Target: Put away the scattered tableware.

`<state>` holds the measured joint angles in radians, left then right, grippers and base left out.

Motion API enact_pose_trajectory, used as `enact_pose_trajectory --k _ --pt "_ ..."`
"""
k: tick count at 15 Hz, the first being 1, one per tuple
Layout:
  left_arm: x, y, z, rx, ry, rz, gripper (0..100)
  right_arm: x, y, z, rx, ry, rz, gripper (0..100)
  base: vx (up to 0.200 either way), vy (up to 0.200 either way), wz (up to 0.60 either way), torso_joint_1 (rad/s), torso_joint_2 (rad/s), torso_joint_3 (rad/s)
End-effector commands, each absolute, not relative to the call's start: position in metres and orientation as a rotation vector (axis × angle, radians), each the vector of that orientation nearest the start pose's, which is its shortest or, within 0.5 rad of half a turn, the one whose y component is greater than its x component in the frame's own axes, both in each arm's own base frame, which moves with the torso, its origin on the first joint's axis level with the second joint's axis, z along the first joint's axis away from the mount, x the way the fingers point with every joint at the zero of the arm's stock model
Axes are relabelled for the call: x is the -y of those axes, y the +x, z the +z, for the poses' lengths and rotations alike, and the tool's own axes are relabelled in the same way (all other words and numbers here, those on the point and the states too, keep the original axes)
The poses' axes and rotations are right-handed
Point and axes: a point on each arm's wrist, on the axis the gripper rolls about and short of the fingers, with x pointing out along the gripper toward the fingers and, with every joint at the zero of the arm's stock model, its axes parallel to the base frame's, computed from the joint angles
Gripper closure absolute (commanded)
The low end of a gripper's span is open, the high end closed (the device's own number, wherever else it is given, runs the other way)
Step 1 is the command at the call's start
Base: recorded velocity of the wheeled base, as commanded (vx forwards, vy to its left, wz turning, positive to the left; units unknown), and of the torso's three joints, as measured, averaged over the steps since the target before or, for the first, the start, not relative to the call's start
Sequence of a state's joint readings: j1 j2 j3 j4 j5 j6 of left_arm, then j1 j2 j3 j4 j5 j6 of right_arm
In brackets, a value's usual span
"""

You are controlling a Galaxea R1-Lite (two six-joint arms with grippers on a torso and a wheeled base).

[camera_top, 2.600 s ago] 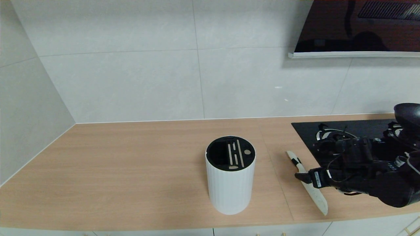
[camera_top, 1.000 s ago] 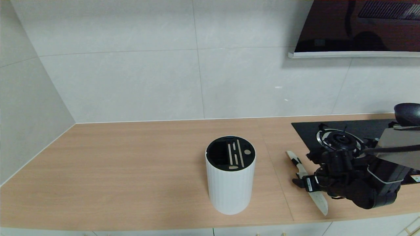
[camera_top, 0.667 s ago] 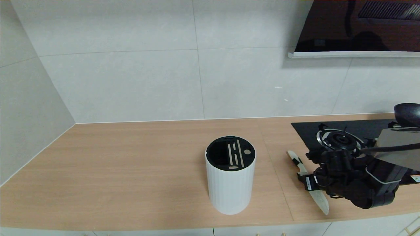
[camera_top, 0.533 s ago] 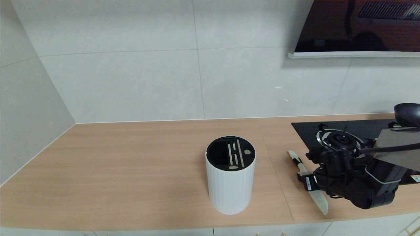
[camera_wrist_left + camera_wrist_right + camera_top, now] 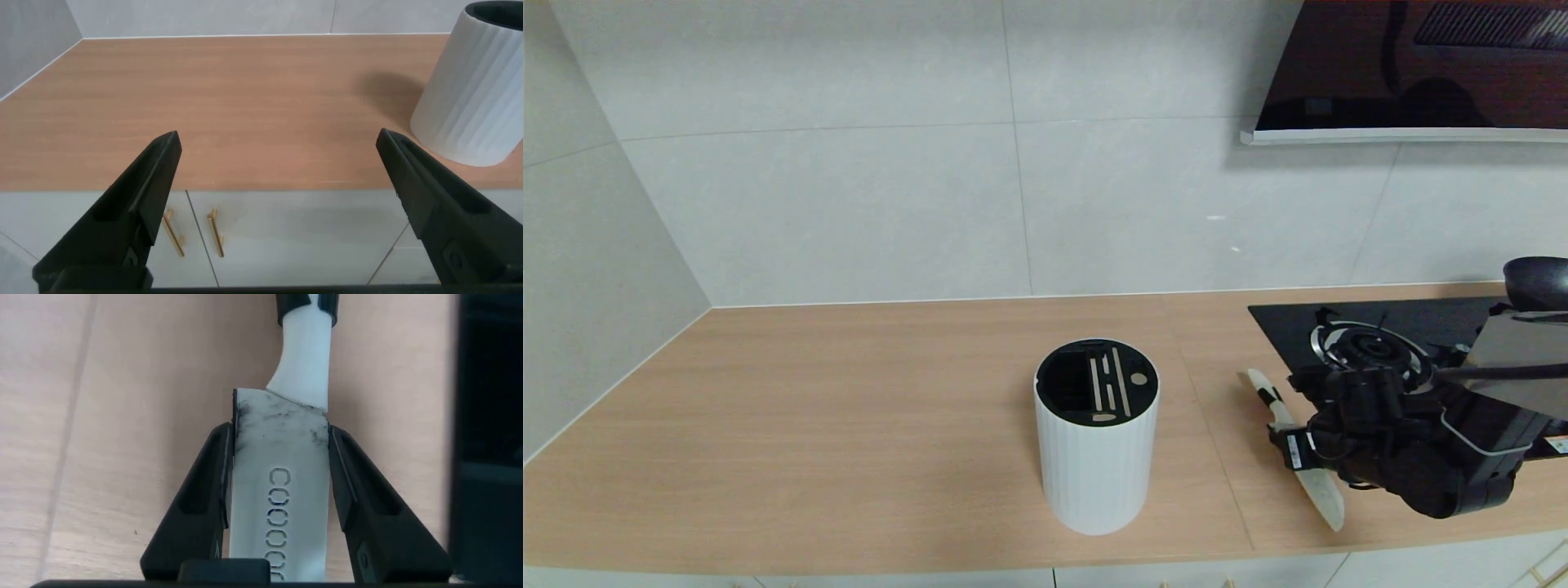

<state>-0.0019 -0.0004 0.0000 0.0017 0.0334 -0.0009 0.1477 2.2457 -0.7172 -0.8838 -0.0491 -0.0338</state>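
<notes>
Wooden counter (image 5: 849,408) below a tiled wall; right gripper (image 5: 1294,451) is clamped on the knife (image 5: 282,457) blade — knife between holder (image 5: 1096,441) and hob (image 5: 1282,322), handle toward the wall; left gripper (image 5: 278,155) hangs wide apart at the counter's front edge — near the holder

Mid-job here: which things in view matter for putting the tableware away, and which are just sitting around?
For the job: knife, its blade clamped in the right gripper; white slotted holder, upright on the counter; left gripper, open, at the counter's front edge.
Just lying about: gas burner; range hood; dark pot at the far right.
</notes>
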Motion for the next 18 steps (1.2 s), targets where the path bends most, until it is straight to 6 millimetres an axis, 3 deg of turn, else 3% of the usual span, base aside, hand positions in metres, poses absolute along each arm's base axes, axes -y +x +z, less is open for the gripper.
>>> enact_pose_trajectory --k 1,4,13,15,18 --pt "-0.001 -0.023 0.075 -0.002 0.003 0.032 0 -0.052 0.339 0.046 -0.527 -0.086 0.112 100 0.000 0.000 0.00 0.000 0.00 0.000" --pt "-0.001 -0.023 0.075 -0.001 -0.005 0.032 0 -0.057 0.320 0.082 -0.437 -0.083 0.132 100 0.000 0.000 0.00 0.000 0.00 0.000" --pt "-0.001 -0.024 0.079 0.015 0.014 0.029 0 -0.074 0.269 0.154 -0.218 -0.073 0.176 100 0.000 0.000 0.00 0.000 0.00 0.000" --pt "0.000 -0.031 0.103 0.080 0.014 -0.013 0 -0.078 0.259 0.169 -0.177 -0.069 0.188 100 0.000 0.000 0.00 0.000 0.00 0.000" --pt "0.004 -0.029 0.143 0.014 0.015 -0.196 0 -0.088 0.259 0.189 -0.154 -0.067 0.221 100 0.000 0.000 0.00 0.000 0.00 0.000"
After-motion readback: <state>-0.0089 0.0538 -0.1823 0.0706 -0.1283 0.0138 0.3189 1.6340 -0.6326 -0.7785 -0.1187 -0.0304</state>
